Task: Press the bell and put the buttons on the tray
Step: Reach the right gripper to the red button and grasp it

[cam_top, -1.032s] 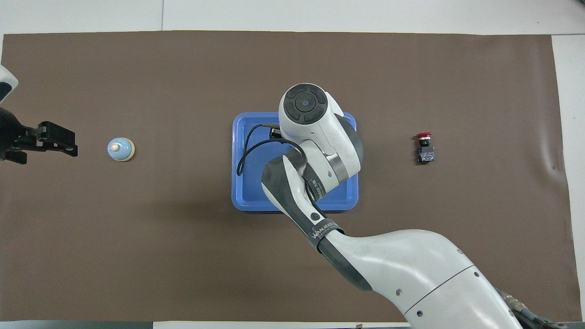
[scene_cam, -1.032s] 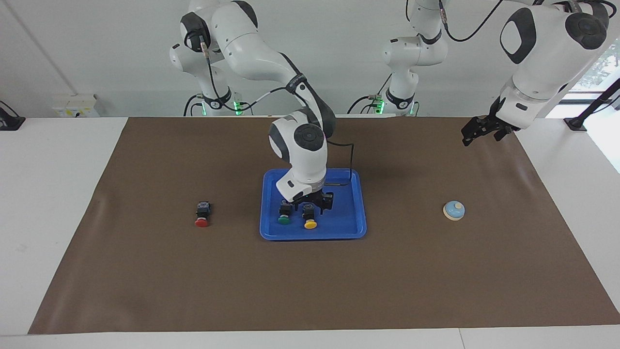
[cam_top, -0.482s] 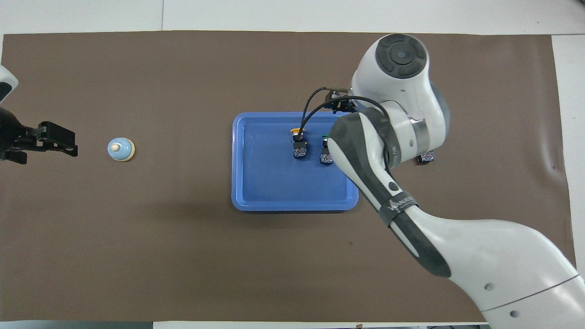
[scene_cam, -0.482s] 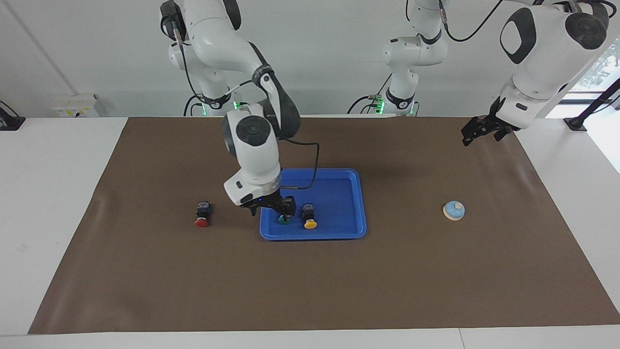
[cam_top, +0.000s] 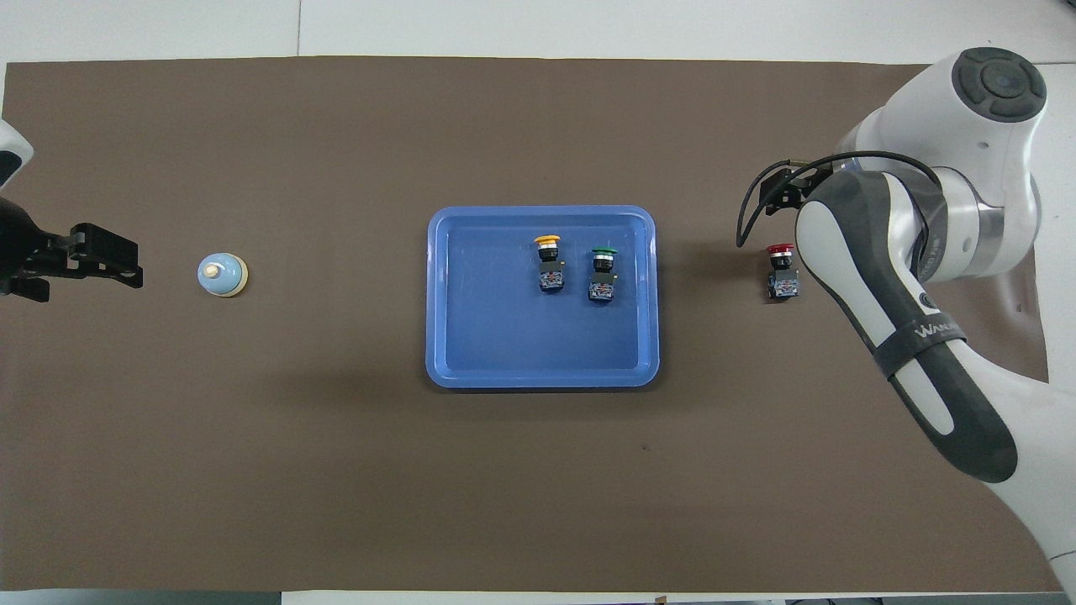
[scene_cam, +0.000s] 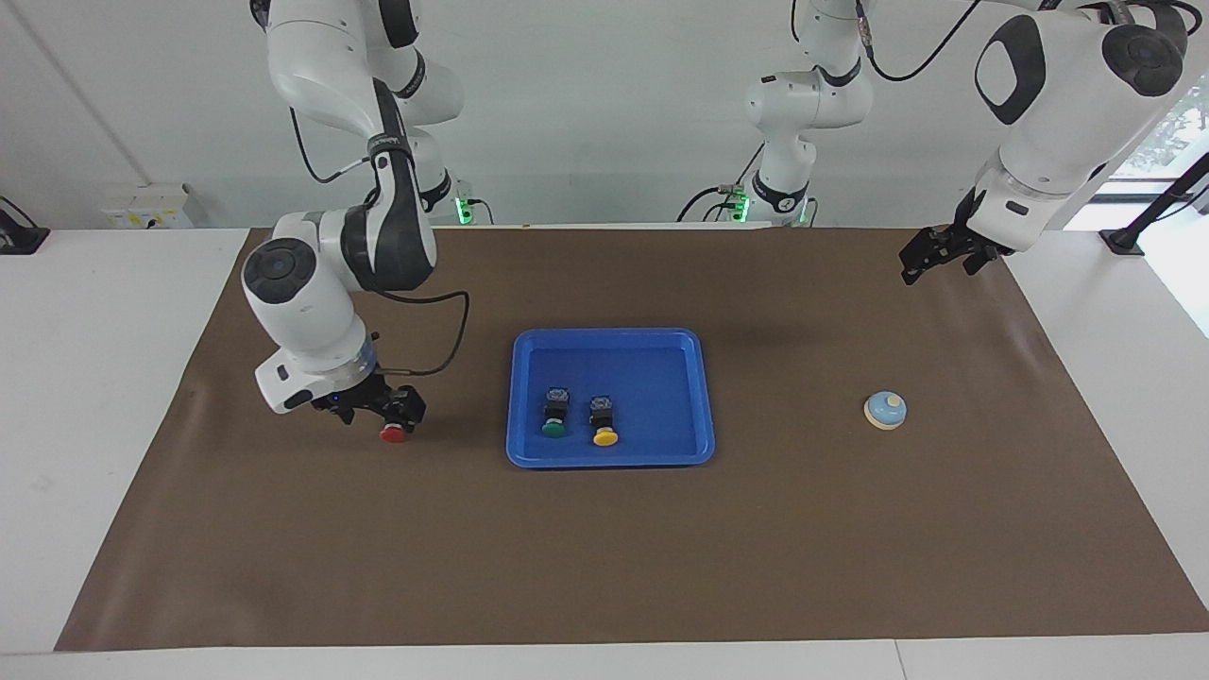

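Two buttons, green [scene_cam: 554, 428] and yellow [scene_cam: 604, 435], lie side by side in the blue tray [scene_cam: 680, 378] mid-table. Right claw [scene_cam: 383, 408] hangs released over the red button [cam_top: 782, 270], which lies toward that arm's end. Bell [scene_cam: 885, 410] sits near the waiting left claw [scene_cam: 930, 257], also released.

Right gripper [scene_cam: 392, 413] seemingly over red button [scene_cam: 394, 433], green button [scene_cam: 554, 428] and yellow button [scene_cam: 604, 436] in tray [scene_cam: 612, 457]

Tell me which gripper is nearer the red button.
Right. The right gripper hangs open right over the red button on the mat; the left gripper waits open above the mat's edge near the bell.
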Robot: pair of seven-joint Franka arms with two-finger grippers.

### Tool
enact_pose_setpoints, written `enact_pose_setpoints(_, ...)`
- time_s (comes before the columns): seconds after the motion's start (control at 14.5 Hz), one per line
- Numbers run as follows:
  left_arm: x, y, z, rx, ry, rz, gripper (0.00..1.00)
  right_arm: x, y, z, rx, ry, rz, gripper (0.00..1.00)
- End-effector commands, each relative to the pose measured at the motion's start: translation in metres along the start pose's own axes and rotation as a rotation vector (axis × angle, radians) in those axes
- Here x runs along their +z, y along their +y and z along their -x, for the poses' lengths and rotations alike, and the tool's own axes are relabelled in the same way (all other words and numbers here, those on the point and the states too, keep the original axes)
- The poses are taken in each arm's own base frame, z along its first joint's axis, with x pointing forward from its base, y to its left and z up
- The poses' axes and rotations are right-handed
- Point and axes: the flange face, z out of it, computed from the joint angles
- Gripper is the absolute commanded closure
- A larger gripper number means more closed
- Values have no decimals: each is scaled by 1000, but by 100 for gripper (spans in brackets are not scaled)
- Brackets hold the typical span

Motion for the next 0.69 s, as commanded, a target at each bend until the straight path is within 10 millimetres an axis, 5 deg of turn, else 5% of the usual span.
enact_pose_setpoints(0.0,-1,-2,6,5,14,4,0,25,15,27,13,15,-16,0)
enact_pose_setpoints(0.28,-1,-2,6,5,14,4,0,36,-6,39,132,38,-39,0)
enact_pose_setpoints(0.62,-1,-2,6,5,14,4,0,56,-9,46,129,15,-29,0)
